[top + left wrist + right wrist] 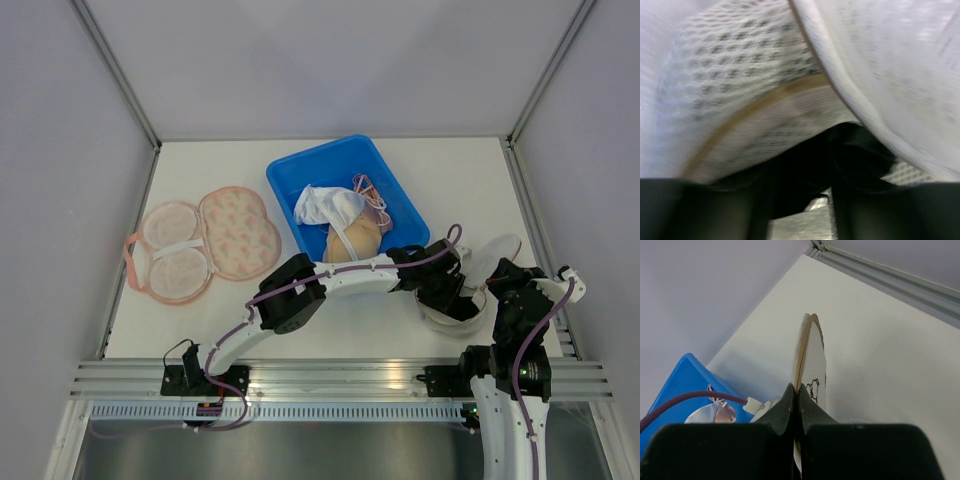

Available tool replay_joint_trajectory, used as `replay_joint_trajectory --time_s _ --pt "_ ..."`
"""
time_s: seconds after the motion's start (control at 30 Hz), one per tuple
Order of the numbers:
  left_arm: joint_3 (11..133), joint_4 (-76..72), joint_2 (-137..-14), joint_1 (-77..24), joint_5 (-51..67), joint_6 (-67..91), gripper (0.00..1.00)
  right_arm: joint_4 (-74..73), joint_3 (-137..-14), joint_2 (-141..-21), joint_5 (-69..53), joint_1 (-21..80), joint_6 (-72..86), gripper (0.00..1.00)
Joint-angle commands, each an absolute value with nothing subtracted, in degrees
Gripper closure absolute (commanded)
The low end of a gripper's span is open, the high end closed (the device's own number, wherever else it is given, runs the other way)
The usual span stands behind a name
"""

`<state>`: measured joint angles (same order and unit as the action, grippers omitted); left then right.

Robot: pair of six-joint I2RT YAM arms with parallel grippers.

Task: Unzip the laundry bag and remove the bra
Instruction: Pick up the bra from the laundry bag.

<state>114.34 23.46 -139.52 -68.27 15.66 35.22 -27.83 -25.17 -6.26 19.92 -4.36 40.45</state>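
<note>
While my right gripper (pixel 799 392) pinches the laundry bag (pixel 812 357) by its rim, my left gripper (pixel 447 288) noses its mouth.
Left fingers are partly open; from them the bag runs toward 1 o'clock, a dark shape (pixel 850 155), perhaps the bra, just inside.

Nothing readable on show right now: no words, brands, numbers or signs on any surface, and the one mark in sight, a small dark outline print (pixel 812 388) on the white laundry bag (pixel 815 357), looks like a drawn shape, not lettering.
</note>
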Motion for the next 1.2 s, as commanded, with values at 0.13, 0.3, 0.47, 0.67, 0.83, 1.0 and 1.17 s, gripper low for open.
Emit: replay_joint_trajectory --time_s 0.13,0.3,0.47,0.67,0.83,1.0,1.17 --pt "115.3 26.3 -144.3 -68.6 17.5 36.8 0.97 -27.2 -24.3 -5.5 21.6 -4.5 42.1 1.0" --pt "114.7 25.4 -139.8 -68.5 16.5 36.7 0.98 -27.2 -24.4 -5.8 22.1 -4.5 42.2 1.0" --pt "113.2 21.8 -132.4 -67.9 15.4 36.8 0.98 -27.9 -23.5 -4.8 21.6 -4.5 42.8 0.99" --pt "109.7 15.9 -129.3 -65.6 20.2 39.9 0.98 -27.5 -23.3 -4.9 22.0 -4.5 43.0 0.99" --pt "107.8 13.0 -125.9 -65.1 21.4 40.3 0.98 -27.0 -22.5 -7.6 22.2 -4.6 42.7 1.0" --pt "107.9 14.6 -124.7 -63.5 20.4 40.3 0.98 -26.5 -22.9 -6.8 23.6 -4.5 42.6 1.0" --pt "107.9 15.8 -122.8 -62.6 18.7 39.4 0.98 -26.7 -23.4 -8.0 24.1 -4.5 42.0 1.0"
